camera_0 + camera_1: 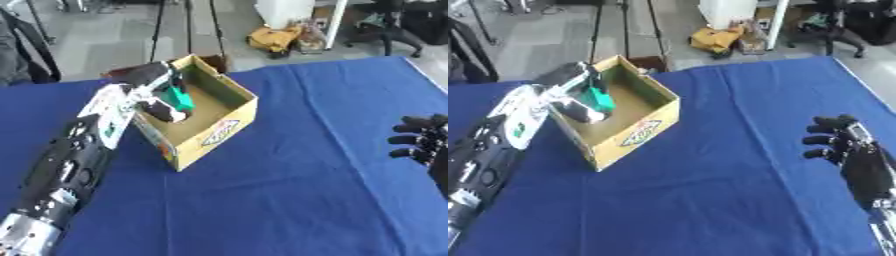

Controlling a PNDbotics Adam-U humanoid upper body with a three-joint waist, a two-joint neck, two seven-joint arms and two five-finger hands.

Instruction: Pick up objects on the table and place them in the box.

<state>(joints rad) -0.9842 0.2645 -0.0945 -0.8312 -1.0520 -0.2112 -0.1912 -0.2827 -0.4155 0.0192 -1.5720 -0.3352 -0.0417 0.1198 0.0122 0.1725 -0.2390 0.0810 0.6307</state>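
Teal object (181,98), small, in left hand (149,85), above cardboard box (223,127)

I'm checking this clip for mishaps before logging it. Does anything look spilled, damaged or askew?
Nothing looks spilled or damaged. The cardboard box sits at an angle to the blue table edges, upright and intact. The left hand is over the box, curled round a green object. The right hand idles at the right edge.
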